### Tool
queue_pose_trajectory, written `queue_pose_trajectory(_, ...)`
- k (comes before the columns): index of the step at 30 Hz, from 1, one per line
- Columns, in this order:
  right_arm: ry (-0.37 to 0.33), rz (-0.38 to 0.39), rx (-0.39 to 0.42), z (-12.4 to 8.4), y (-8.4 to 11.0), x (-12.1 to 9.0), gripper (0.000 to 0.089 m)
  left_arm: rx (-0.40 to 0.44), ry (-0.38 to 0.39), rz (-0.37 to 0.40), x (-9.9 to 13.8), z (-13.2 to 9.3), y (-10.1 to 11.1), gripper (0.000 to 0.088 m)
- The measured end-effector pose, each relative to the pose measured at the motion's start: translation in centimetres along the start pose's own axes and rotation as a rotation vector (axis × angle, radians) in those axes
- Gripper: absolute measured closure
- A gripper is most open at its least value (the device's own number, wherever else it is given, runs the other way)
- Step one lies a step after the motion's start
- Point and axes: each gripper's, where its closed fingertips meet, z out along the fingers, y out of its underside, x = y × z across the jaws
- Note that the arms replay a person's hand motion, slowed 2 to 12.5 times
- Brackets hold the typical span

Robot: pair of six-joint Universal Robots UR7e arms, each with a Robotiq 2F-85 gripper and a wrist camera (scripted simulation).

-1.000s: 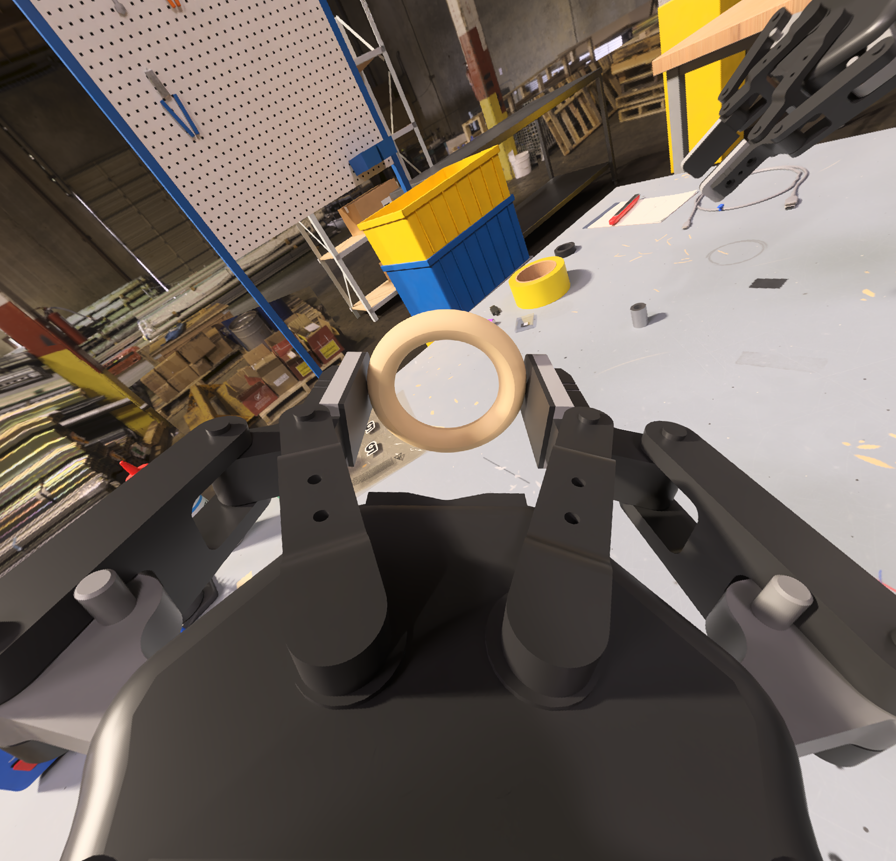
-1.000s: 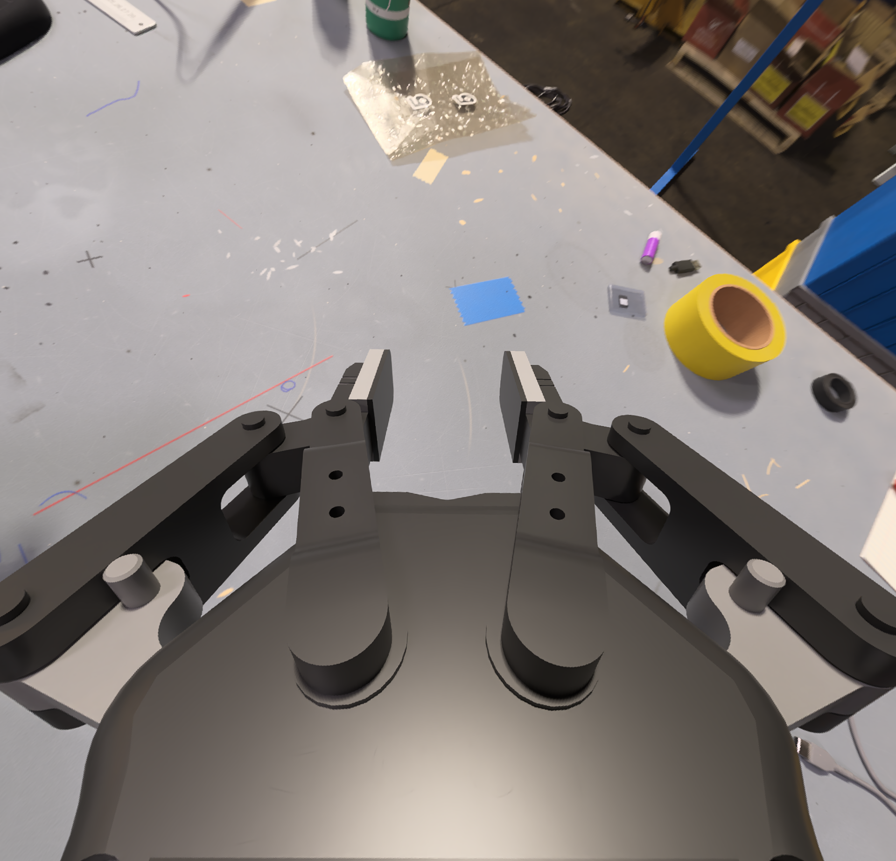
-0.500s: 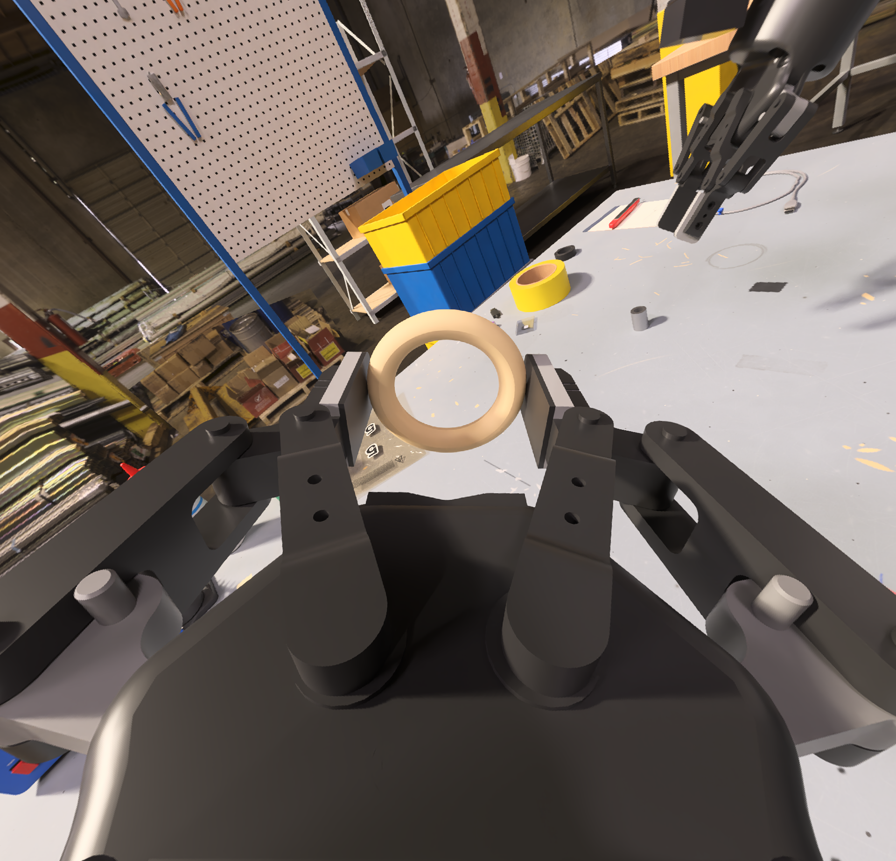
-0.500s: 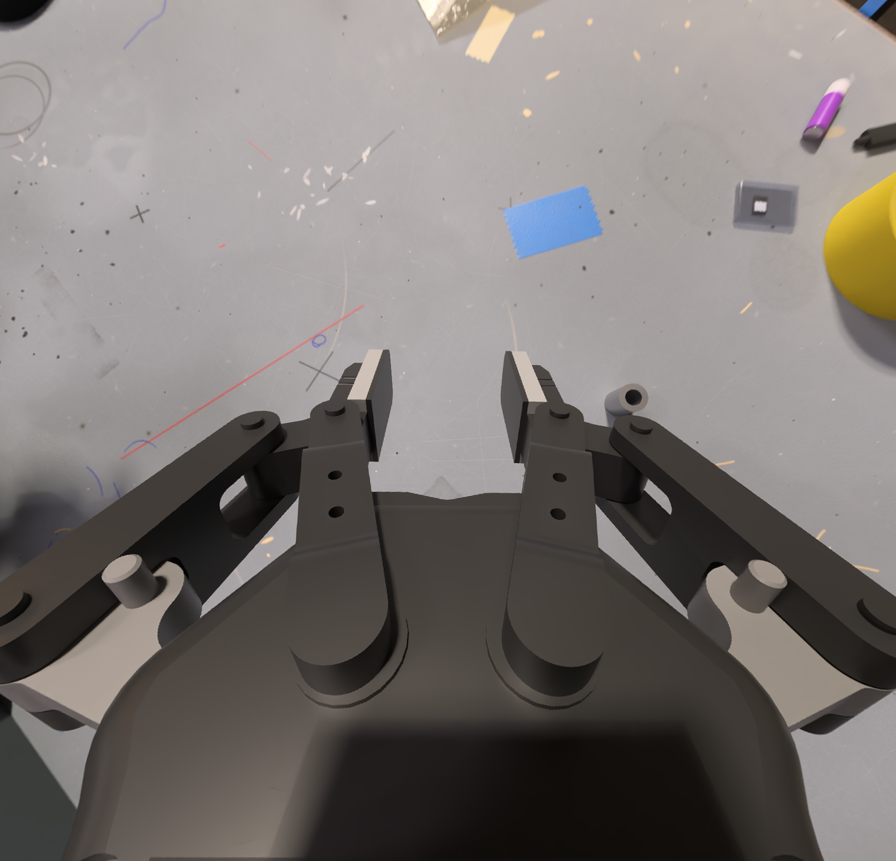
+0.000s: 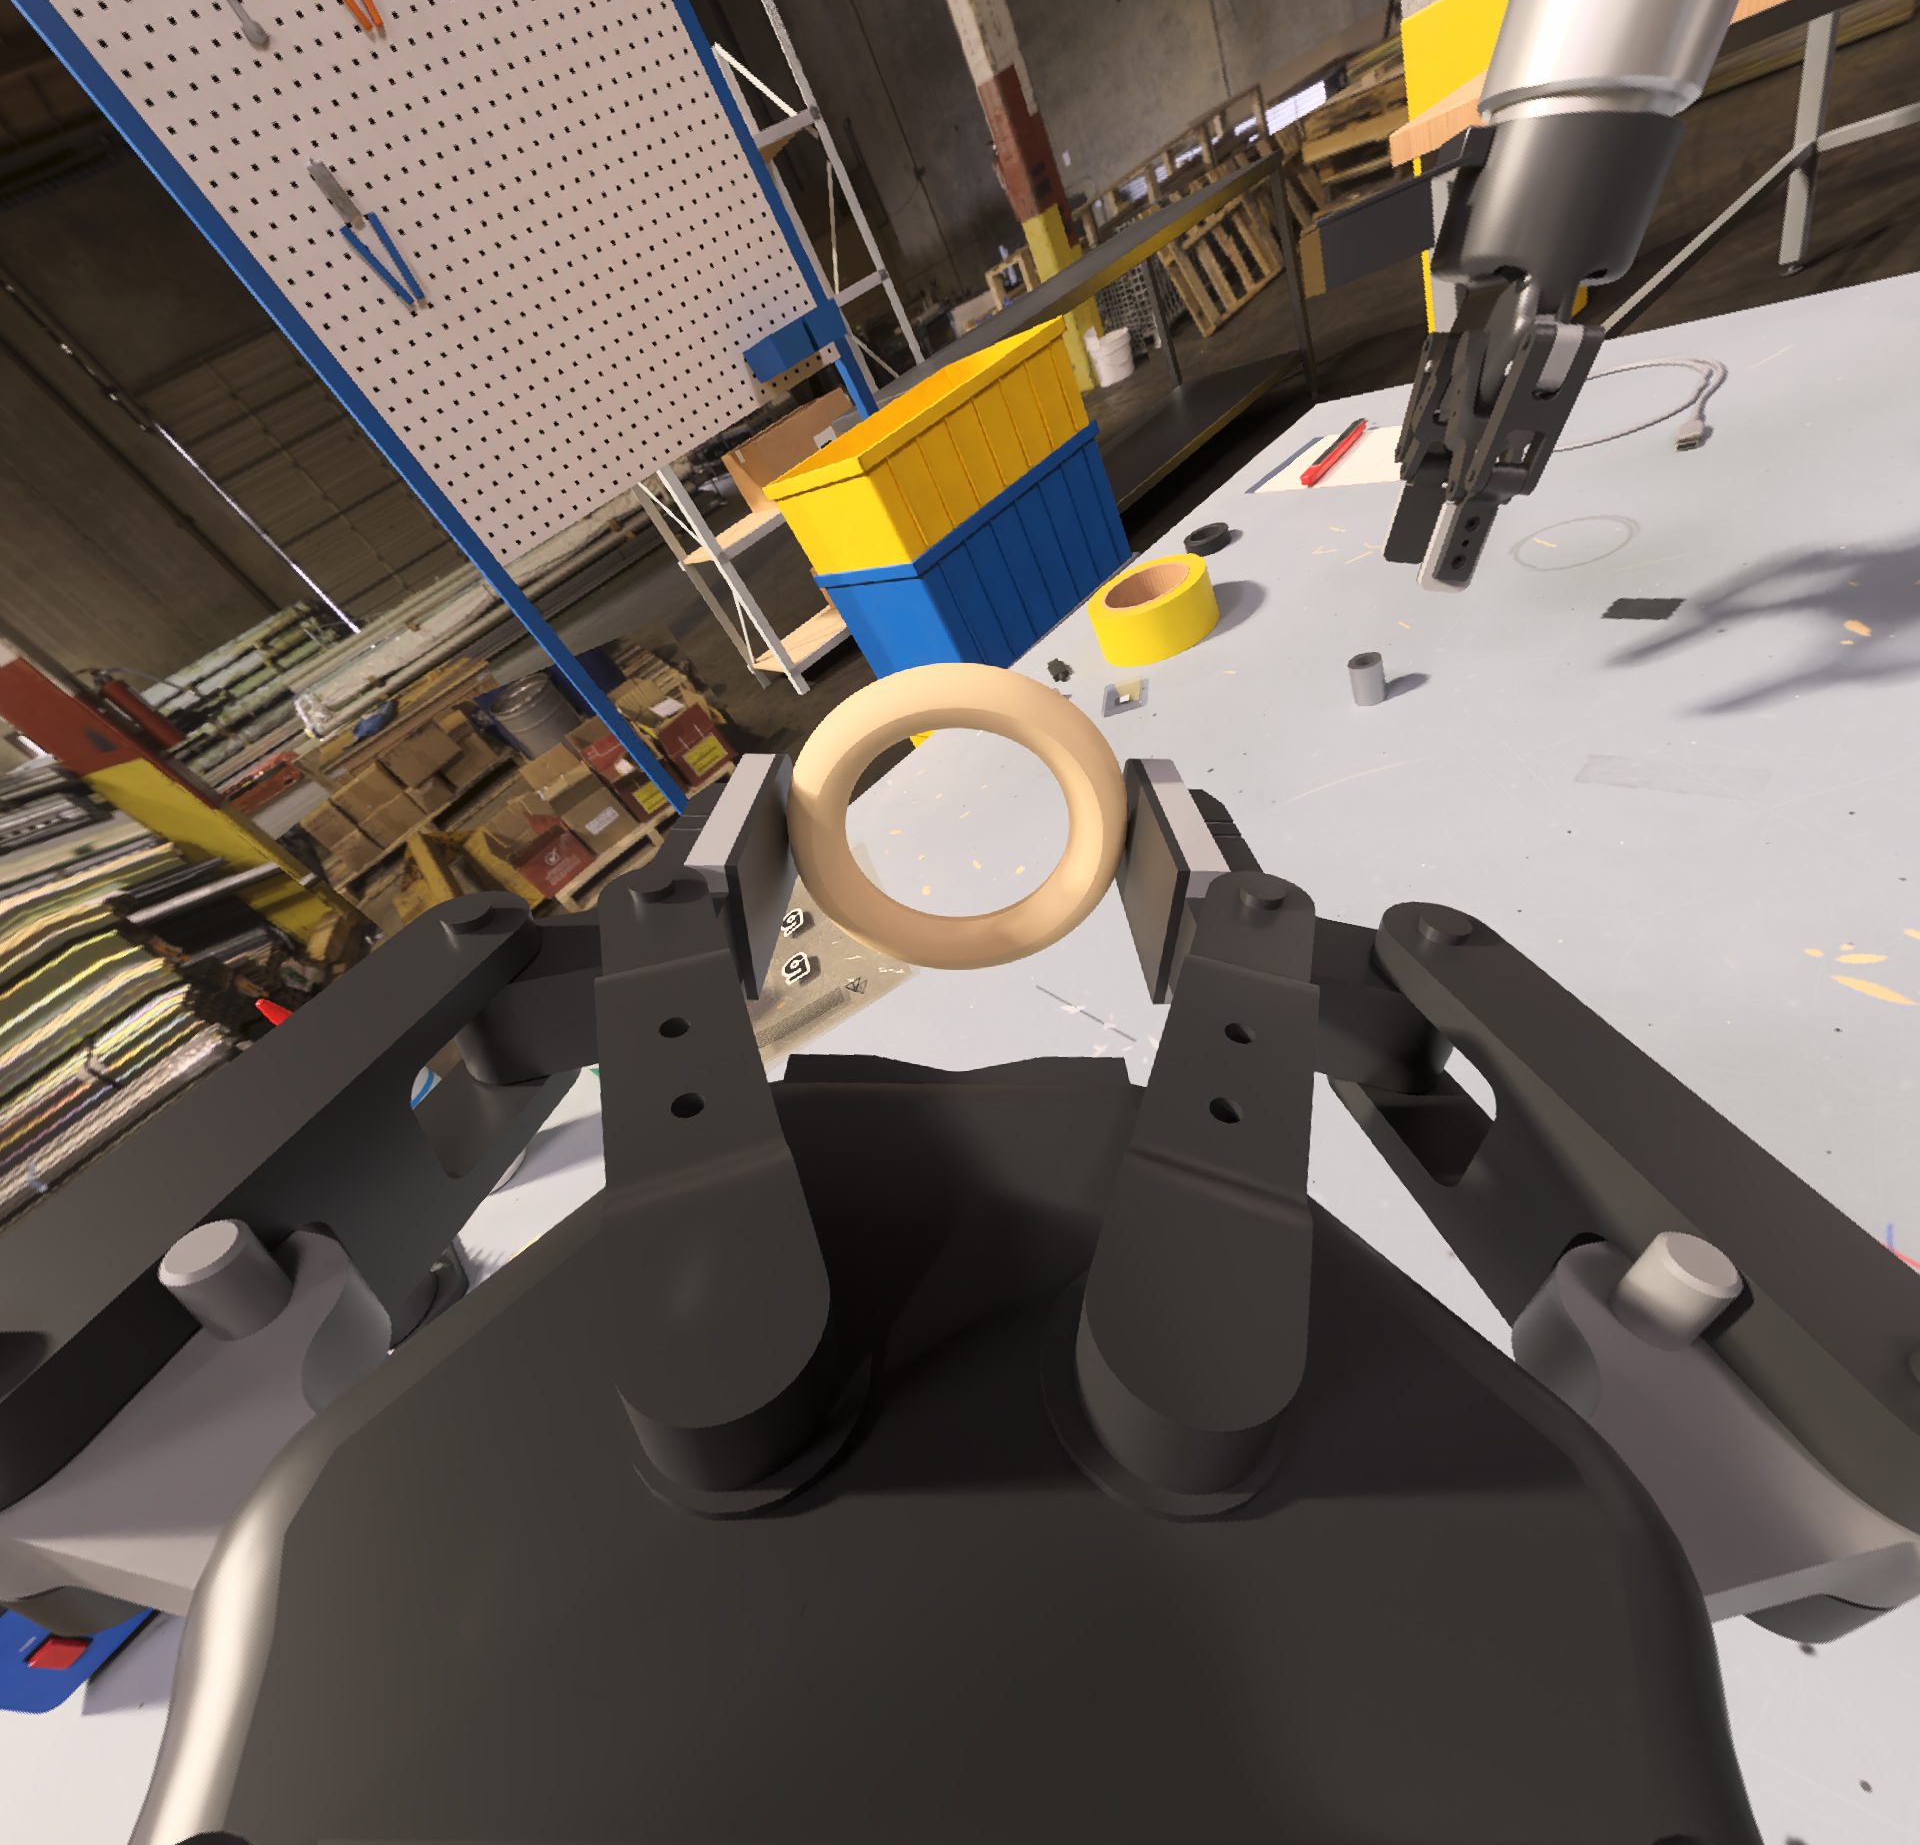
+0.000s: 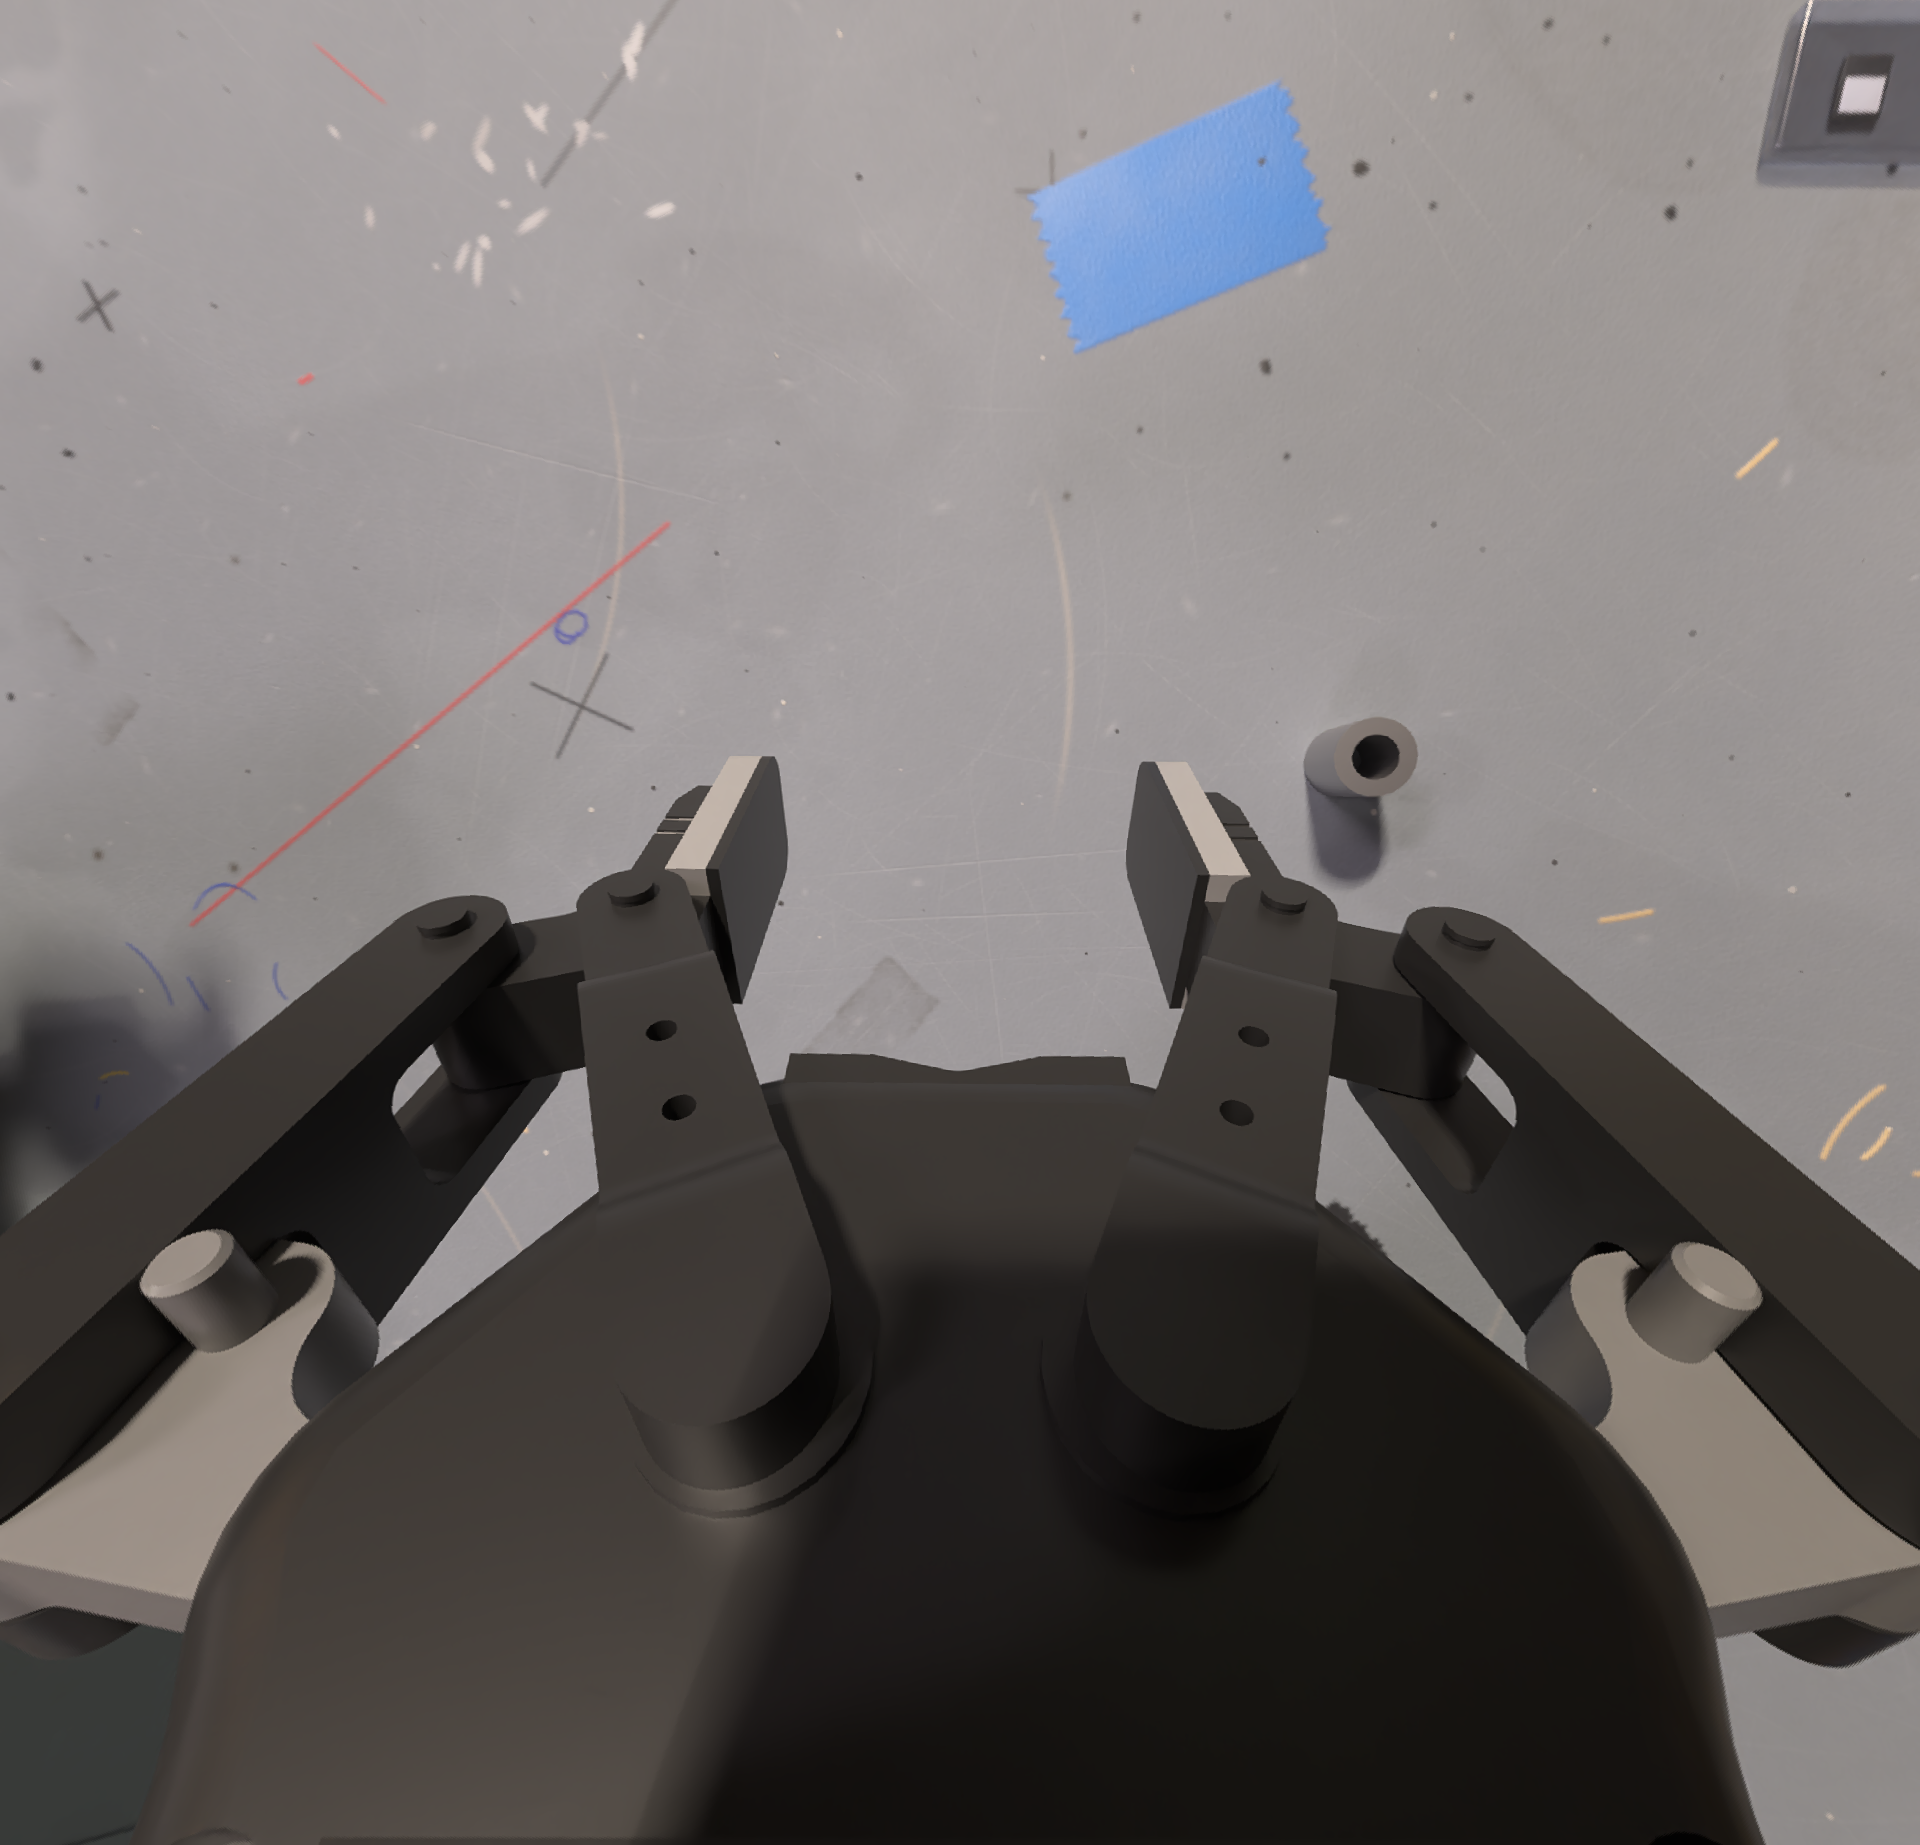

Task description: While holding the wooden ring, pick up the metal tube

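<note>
My left gripper (image 5: 956, 839) is shut on the pale wooden ring (image 5: 956, 815) and holds it above the grey table, gripped on its two sides. The small grey metal tube (image 5: 1365, 677) stands upright on the table farther off. My right gripper (image 5: 1444, 548) hangs pointing down above the table, up and right of the tube. In the right wrist view my right gripper (image 6: 956, 850) is open and empty, looking straight down. The tube (image 6: 1361, 761) stands just right of the right fingertip (image 6: 1184, 839), outside the jaws.
A yellow tape roll (image 5: 1153, 606) and a small black ring (image 5: 1207, 538) lie near the table's far edge by a yellow and blue bin (image 5: 956, 507). A blue tape patch (image 6: 1179, 216) and a grey square plate (image 6: 1844, 107) lie ahead of the right gripper. A cable (image 5: 1652, 413) lies far right.
My right gripper has swung from a slanted pose to pointing straight down and come lower over the table; the tube now shows beside its right finger. The left gripper and ring have not moved.
</note>
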Motion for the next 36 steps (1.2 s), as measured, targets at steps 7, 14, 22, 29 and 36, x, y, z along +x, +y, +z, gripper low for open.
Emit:
queue_pose_trajectory(7, 0.041, 0.005, -0.066, 1.4, 0.6, 1.7, 0.0241, -0.004, 0.001, 0.004, 0.0, 0.1, 0.1, 0.0334)
queue_pose_trajectory(14, 0.083, 0.007, -0.114, 2.5, 1.0, 2.9, 0.0180, -0.009, 0.002, 0.006, 0.0, 0.1, 0.3, 0.0334)
queue_pose_trajectory(22, 0.120, 0.002, -0.147, 3.3, 1.1, 3.8, 0.0173, -0.012, 0.002, 0.005, -0.1, 0.2, 0.5, 0.0334)
queue_pose_trajectory(29, 0.158, -0.003, -0.169, 3.9, 1.0, 4.6, 0.0168, -0.016, 0.002, 0.002, -0.3, 0.3, 0.7, 0.0334)
queue_pose_trajectory(36, 0.193, -0.014, -0.200, 4.4, 1.1, 5.4, 0.0167, -0.019, 0.003, 0.001, -0.3, 0.3, 0.8, 0.0334)
